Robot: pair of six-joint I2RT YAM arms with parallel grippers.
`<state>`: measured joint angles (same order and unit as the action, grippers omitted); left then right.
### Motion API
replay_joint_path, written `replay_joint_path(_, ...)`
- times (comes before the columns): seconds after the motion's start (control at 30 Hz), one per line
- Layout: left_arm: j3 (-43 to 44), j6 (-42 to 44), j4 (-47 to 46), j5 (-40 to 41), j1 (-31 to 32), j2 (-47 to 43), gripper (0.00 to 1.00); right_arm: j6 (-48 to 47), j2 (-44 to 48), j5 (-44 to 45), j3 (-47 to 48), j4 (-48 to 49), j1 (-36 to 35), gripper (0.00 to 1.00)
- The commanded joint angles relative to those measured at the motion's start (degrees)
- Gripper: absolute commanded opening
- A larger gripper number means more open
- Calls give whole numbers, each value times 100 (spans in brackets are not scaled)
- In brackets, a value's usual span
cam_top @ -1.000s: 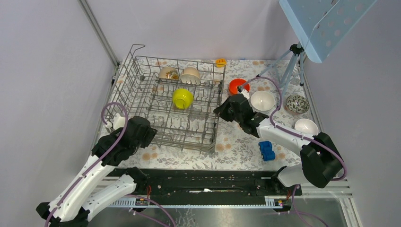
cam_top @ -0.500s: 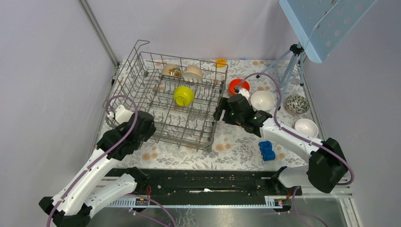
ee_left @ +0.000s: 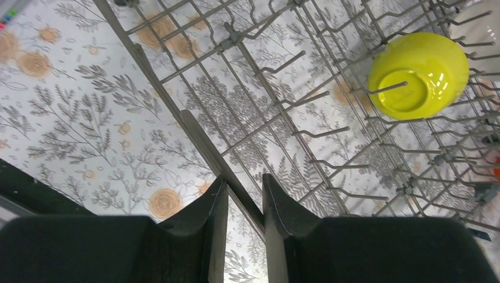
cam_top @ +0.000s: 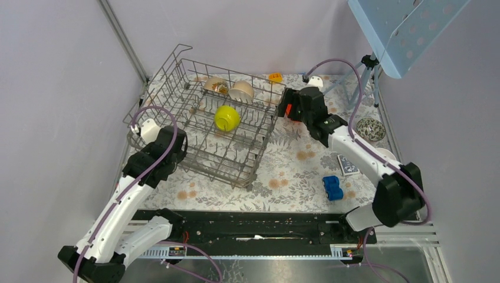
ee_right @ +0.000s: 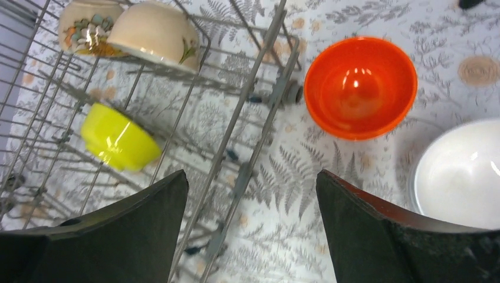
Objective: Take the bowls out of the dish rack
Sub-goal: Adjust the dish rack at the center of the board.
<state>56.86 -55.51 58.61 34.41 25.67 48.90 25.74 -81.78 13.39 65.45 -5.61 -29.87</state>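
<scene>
The grey wire dish rack (cam_top: 200, 127) sits tilted at the left of the table. In it are a yellow-green bowl (cam_top: 227, 118) and two beige bowls (cam_top: 215, 85) (cam_top: 242, 91). My left gripper (ee_left: 244, 194) is shut on the rack's near-left rim wire (ee_left: 200, 138). The yellow-green bowl (ee_left: 418, 82) hangs on tines beyond it. My right gripper (ee_right: 252, 183) is open and empty above the rack's right rim (ee_right: 259, 71). Beside it on the table are an orange-red bowl (ee_right: 359, 87) and a white bowl (ee_right: 460, 177). A dark mottled bowl (cam_top: 370, 128) stands further right.
A small blue toy car (cam_top: 332, 187) lies on the flowered cloth near the right arm. A small orange object (cam_top: 275, 77) sits at the back. A tripod (cam_top: 365, 76) with a pale blue perforated panel (cam_top: 401, 29) stands at the back right. Walls close in left and back.
My right gripper has opened, let go of the rack's right side and moved toward the back. My left arm has tilted and swung the rack; the bowls inside shifted with it.
</scene>
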Motion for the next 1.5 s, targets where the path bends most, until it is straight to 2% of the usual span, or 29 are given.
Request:
replay_joint_path(0.0,114,788,-148,639,-225,2,0,-523,-586,-560,420,948,269,86)
replay_joint_path(0.13,90,768,-130,898,-439,97,0,-639,-1206,-739,937,1098,307,85)
replay_joint_path(0.3,271,865,-145,1116,-756,327,0,-868,-2037,-529,1742,756,316,84)
replay_joint_path(0.47,346,1094,-377,855,-1072,512,0,-993,-2697,-443,2528,99,331,79)
replay_joint_path(0.67,391,1146,-606,271,-1366,753,0,-916,-3014,-644,2633,-218,322,60)
replay_joint_path(0.9,438,973,-734,-136,-1632,803,1,-663,-2603,-1021,1923,42,269,35)
replay_joint_path(1.03,531,929,-733,-163,-1661,855,16,-456,-2262,-1052,1541,59,155,23)
replay_joint_path(1.13,592,946,-764,-185,-1665,866,32,-131,-2017,-1007,1269,-28,24,19)
replay_joint_path(1.3,609,1068,-870,-293,-1663,822,53,539,-1598,-922,857,-125,-217,15)
replay_joint_path(1.37,630,1125,-907,-300,-1668,835,58,820,-1452,-892,682,-133,-293,14)
replay_joint_path(1.47,728,1224,-967,-259,-1665,886,59,1275,-1224,-965,367,-30,-323,13)
